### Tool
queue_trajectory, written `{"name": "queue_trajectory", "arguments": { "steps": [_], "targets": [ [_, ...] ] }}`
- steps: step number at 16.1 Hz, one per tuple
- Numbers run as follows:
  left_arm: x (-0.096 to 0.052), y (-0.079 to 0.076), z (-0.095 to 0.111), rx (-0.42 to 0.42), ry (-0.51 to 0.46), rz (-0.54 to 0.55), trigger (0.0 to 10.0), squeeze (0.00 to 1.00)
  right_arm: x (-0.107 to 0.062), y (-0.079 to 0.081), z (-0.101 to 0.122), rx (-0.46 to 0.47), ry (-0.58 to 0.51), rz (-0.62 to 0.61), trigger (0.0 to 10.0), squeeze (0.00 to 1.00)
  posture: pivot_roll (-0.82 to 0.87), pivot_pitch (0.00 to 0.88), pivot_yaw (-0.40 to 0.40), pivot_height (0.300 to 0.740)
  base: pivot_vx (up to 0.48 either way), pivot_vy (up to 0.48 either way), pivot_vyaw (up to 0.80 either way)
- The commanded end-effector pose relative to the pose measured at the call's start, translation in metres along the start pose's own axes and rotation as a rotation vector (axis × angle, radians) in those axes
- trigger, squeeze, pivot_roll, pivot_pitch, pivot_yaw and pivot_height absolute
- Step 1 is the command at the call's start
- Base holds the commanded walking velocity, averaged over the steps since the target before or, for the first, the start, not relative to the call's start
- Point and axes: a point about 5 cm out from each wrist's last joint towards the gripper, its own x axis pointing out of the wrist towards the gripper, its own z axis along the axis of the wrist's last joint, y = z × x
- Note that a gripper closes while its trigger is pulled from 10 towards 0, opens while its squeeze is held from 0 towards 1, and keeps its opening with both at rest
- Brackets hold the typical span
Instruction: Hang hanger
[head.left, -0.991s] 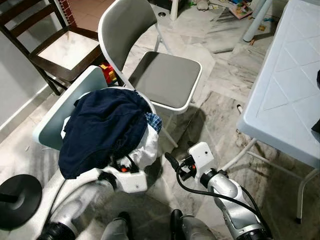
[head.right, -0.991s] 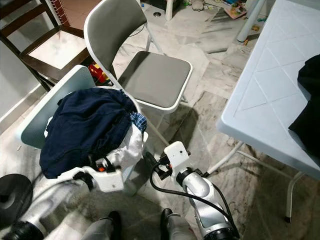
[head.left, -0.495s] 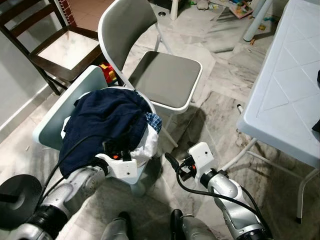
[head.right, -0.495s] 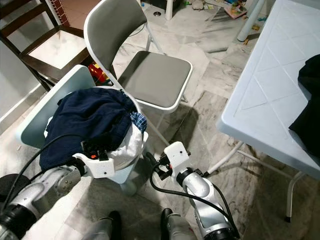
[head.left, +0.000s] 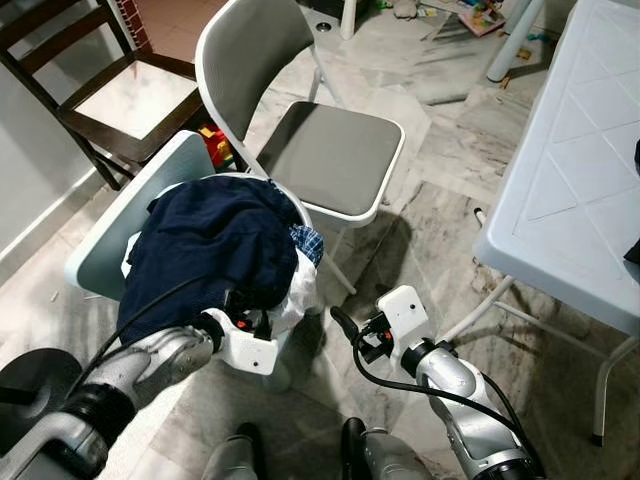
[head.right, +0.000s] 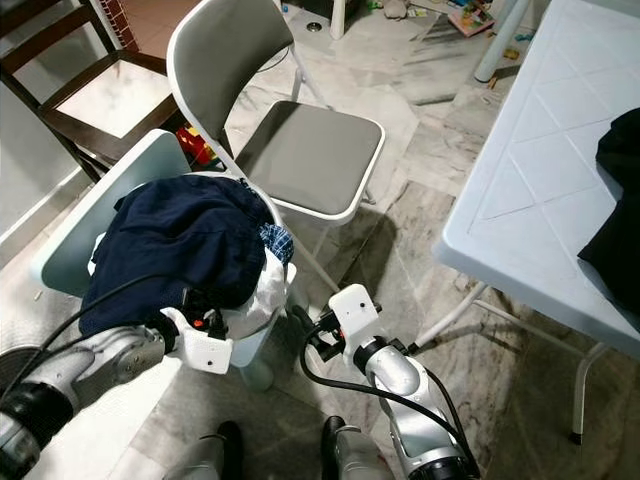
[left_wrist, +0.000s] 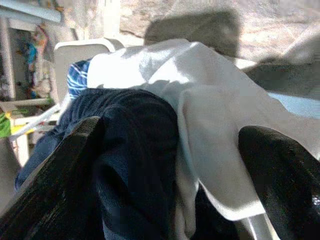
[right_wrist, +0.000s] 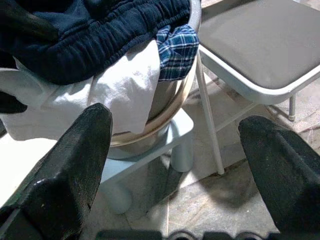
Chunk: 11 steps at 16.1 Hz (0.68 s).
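the left gripper (head.left: 243, 318) is pushed in against the heap of clothes (head.left: 205, 255) piled on the pale stool (head.left: 120, 215), its fingers (left_wrist: 55, 180) spread apart around the edge where the navy cloth (left_wrist: 135, 150) lies over the white cloth (left_wrist: 215, 145). nothing is clamped between them, as far as the left wrist view shows. the right gripper (head.left: 345, 328) hangs low just beside the stool, fingers (right_wrist: 65, 175) wide apart and empty, looking toward the checked cloth (right_wrist: 175, 47) and the grey chair (right_wrist: 260, 45).

no hanger can be made out anywhere (it may be buried under the clothes, but that is a guess), and nothing to hang it on is plain either. so the task looks barely begun: the hanger is yet to be found, gripped, carried and hung. a dark garment (head.right: 620, 200) lies on the blue table (head.right: 530, 190), well apart from both grippers.
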Motion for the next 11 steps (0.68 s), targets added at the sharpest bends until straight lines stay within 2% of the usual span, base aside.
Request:
{"name": "queue_trajectory", "arguments": {
  "steps": [1,2,3,4,5,11],
  "targets": [
    [-0.004,-0.004,-0.008,-0.002,0.018,-0.05,7.8,0.0,-0.004,0.003,-0.007,0.01,0.03,0.006,10.0,0.0,-0.01,0.29,-0.007,0.74,0.0,0.0,0.0],
    [-0.005,-0.003,-0.011,-0.005,0.027,-0.056,7.8,0.0,-0.005,0.004,-0.008,0.01,0.03,0.006,10.0,0.0,-0.01,0.292,-0.007,0.74,0.0,0.0,0.0],
    [-0.007,-0.005,-0.017,0.008,0.026,-0.083,5.4,0.0,-0.005,0.004,-0.008,0.012,0.033,0.008,10.0,0.0,-0.01,0.293,-0.007,0.74,0.0,0.0,0.0],
    [-0.007,-0.006,-0.018,0.011,0.026,-0.089,5.4,0.0,-0.005,0.004,-0.008,0.012,0.034,0.009,10.0,0.0,-0.01,0.293,-0.007,0.74,0.0,0.0,0.0],
    [-0.01,-0.012,-0.022,0.01,0.032,-0.137,0.0,0.0,-0.004,0.005,-0.008,0.012,0.034,0.013,10.0,0.0,-0.01,0.294,-0.009,0.74,0.0,0.0,0.0],
    [-0.012,-0.015,-0.03,-0.075,0.069,-0.113,0.0,0.0,-0.004,0.005,-0.009,0.01,0.038,0.014,10.0,0.0,0.0,0.293,-0.011,0.74,0.0,0.0,0.0]
  ]
}}
